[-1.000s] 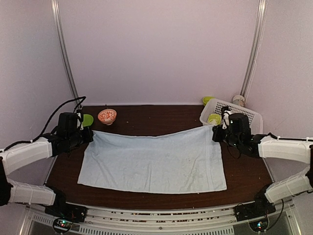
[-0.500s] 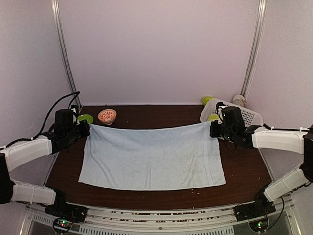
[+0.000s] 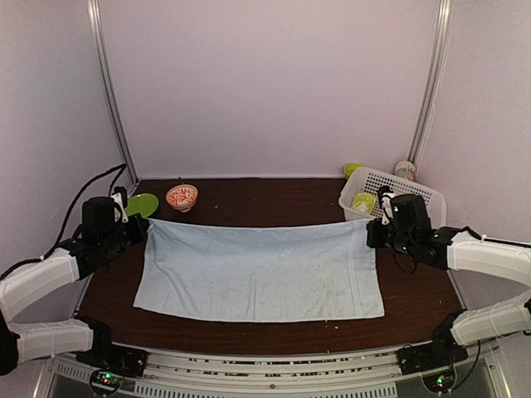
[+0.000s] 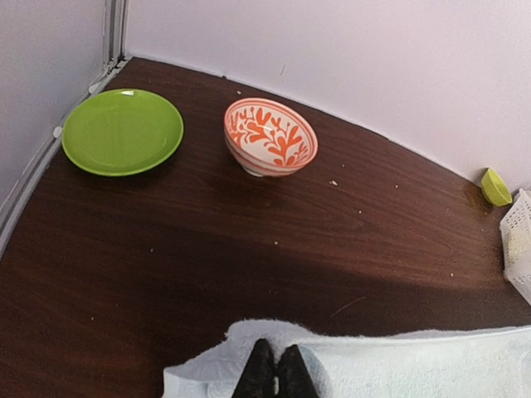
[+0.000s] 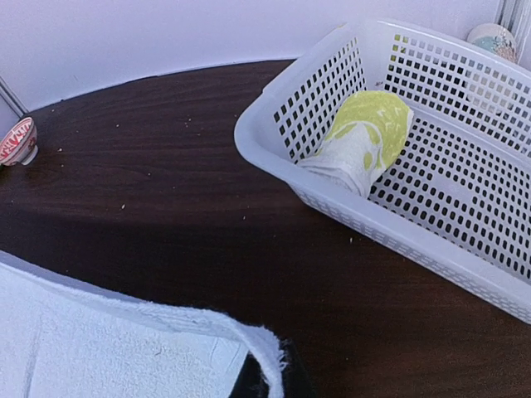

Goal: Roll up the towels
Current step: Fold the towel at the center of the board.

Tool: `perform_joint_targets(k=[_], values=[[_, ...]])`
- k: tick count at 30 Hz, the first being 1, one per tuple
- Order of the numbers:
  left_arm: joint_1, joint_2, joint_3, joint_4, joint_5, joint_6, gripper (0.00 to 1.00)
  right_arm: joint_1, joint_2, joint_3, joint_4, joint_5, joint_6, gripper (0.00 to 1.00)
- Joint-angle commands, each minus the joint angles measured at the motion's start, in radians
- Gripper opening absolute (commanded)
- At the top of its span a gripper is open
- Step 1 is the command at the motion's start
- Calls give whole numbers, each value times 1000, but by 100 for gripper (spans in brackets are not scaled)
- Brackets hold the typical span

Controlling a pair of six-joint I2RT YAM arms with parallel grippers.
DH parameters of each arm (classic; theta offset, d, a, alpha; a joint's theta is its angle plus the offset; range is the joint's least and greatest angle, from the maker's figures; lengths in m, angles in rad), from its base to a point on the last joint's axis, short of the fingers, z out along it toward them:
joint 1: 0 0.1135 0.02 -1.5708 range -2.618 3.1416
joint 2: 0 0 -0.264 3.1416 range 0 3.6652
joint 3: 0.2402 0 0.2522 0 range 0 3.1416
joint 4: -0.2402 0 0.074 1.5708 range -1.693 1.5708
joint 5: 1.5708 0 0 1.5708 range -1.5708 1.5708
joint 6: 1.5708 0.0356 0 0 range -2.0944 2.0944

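The pale blue towel (image 3: 261, 272) lies spread across the dark table, its far edge lifted and stretched between my two grippers. My left gripper (image 3: 143, 229) is shut on the towel's far left corner (image 4: 249, 365). My right gripper (image 3: 371, 235) is shut on the far right corner (image 5: 257, 348). The lime-green and cream towel (image 5: 361, 141) lies rolled inside the white basket (image 5: 390, 224) at the back right; it also shows in the top view (image 3: 363, 201).
An orange-patterned bowl (image 3: 182, 197) and a green plate (image 3: 142, 204) sit at the back left, beyond the towel's corner. A small green cup (image 3: 353, 169) and a patterned bowl (image 3: 405, 170) stand behind the basket (image 3: 431, 201). Walls close in on three sides.
Both grippers, still holding the far corners, are nearly where they were. The towel's far edge has gone from sagging to nearly straight.
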State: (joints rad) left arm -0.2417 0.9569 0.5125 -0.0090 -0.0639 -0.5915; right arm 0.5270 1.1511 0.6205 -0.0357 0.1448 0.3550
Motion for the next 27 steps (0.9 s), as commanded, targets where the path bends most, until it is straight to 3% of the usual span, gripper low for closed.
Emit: perform_joint_targets(k=[1,11,16,27], values=[[5,-95,-69,-51,5,-43,0,23,-70,-55,-51,-25,47,0],[5,-354,-162,-242,-20,-129,0,76,-226,-156,-123,-68,123,0],[5,-415,-166,-359,-11,-151,0,100,-309,-203,-168,-81,163,0],[6,-554,-217,-446,44,-224,0,157,-419,-229,-280,-77,214,0]])
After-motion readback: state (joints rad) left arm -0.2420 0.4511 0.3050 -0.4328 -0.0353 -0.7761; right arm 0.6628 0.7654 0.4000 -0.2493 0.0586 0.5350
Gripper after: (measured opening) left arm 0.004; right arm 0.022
